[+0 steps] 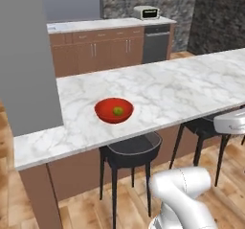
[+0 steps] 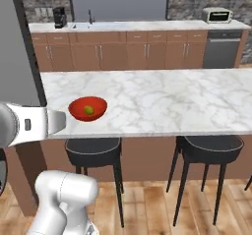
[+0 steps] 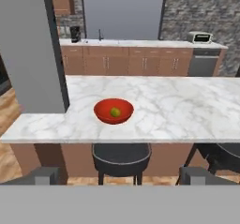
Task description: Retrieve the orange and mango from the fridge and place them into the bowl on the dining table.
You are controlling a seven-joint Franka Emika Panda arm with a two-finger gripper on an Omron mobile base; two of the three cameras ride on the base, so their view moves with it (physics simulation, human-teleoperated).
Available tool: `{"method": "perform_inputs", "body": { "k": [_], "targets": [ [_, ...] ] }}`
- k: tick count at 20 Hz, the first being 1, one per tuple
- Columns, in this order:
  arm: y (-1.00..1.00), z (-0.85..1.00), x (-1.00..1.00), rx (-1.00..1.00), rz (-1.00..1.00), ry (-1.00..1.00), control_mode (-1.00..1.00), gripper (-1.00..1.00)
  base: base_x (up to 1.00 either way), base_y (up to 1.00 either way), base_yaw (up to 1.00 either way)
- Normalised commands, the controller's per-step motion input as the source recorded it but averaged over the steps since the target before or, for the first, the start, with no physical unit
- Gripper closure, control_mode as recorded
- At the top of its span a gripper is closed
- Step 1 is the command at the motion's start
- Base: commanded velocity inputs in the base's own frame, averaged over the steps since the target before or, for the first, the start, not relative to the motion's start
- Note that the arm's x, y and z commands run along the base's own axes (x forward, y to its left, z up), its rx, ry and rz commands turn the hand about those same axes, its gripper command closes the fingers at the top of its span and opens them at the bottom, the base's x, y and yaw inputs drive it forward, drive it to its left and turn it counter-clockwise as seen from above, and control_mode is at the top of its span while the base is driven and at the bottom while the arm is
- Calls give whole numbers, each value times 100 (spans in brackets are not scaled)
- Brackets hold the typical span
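Ahead of the jaws, past the near counter, brown cabinets with a white top run along the far wall. A toaster oven sits on that top, far ahead and right of the jaws, above a dark dishwasher. A coffee machine stands far ahead to their left. Dark stone wall rises behind. A grey pillar stands ahead-left. Dark stools stand on the wood floor, close ahead.
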Motion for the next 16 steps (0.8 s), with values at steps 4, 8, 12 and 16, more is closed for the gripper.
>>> {"method": "perform_inputs", "body": {
  "k": [4, 8, 12, 16],
  "targets": [
    [0, 0, 0, 0, 0, 0, 100, -100, -19, 88, 18],
    [0, 0, 0, 0, 0, 0, 100, -100, -7, 100, 11],
    [0, 0, 0, 0, 0, 0, 100, -100, -1, 100, 14],
    [0, 0, 0, 0, 0, 0, 100, -100, 0, 100, 14]
  ]
}}
